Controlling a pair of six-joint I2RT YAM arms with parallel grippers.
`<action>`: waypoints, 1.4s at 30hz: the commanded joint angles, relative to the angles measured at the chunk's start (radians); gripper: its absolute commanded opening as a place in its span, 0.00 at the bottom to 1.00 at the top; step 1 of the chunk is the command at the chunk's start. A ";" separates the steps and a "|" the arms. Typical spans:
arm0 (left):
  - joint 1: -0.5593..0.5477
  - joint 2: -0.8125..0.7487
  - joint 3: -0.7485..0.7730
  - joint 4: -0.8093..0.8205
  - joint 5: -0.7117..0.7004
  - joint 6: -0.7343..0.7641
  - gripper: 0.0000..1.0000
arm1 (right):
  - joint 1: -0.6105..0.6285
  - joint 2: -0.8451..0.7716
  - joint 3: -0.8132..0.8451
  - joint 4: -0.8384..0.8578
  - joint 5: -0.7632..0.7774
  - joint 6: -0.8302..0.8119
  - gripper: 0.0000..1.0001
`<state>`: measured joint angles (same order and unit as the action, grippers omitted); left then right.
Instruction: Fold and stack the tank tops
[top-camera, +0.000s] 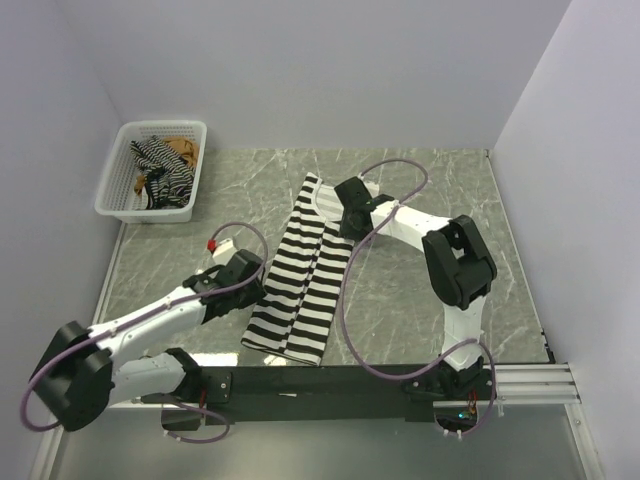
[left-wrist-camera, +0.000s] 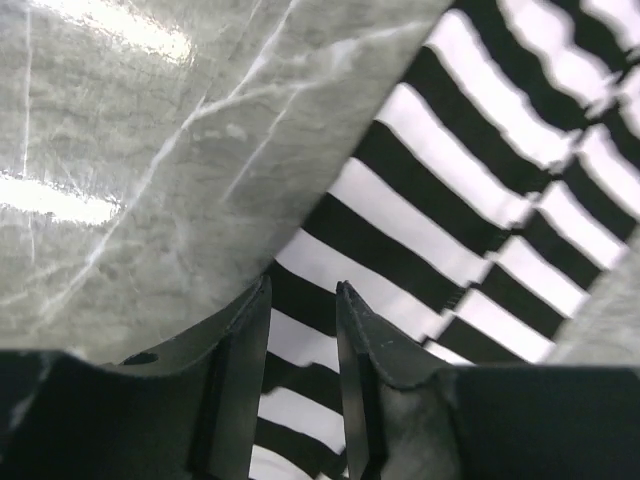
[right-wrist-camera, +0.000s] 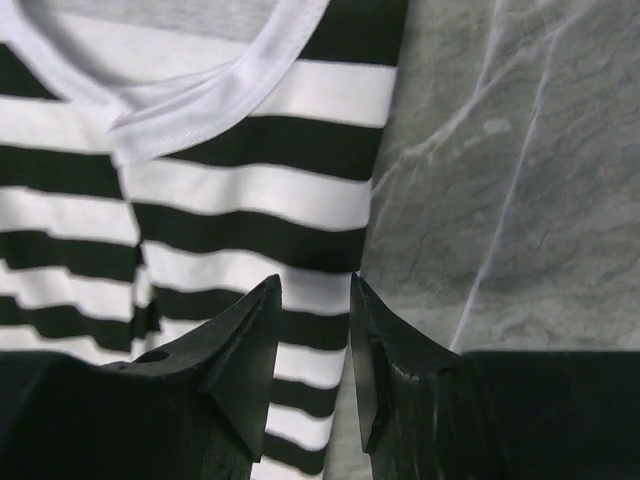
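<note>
Arm bases sit lowest in the top view. The black-and-white striped tank top lies lengthwise on the desk, with the left gripper at its left edge and the right gripper near its neckline. Left wrist: jaws partly open, empty, over stripes. Right wrist: the same, at the top's edge.

White mesh basket sits in the far left corner of the grey marble bench, plain pale walls all round.
</note>
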<state>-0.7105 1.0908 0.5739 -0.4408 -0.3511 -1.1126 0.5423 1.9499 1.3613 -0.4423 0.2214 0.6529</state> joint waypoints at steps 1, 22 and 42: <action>0.031 0.064 0.037 0.065 0.093 0.120 0.38 | -0.031 0.046 0.070 0.005 0.027 -0.010 0.41; 0.037 -0.023 -0.071 0.201 0.233 0.128 0.47 | -0.177 0.378 0.591 -0.189 0.006 -0.145 0.25; -0.044 -0.155 -0.270 0.277 0.271 0.013 0.50 | 0.019 -0.379 -0.458 0.134 -0.037 0.054 0.45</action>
<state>-0.7444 0.9737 0.3229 -0.1978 -0.0853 -1.0710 0.4885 1.6455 1.0428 -0.4149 0.2020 0.6128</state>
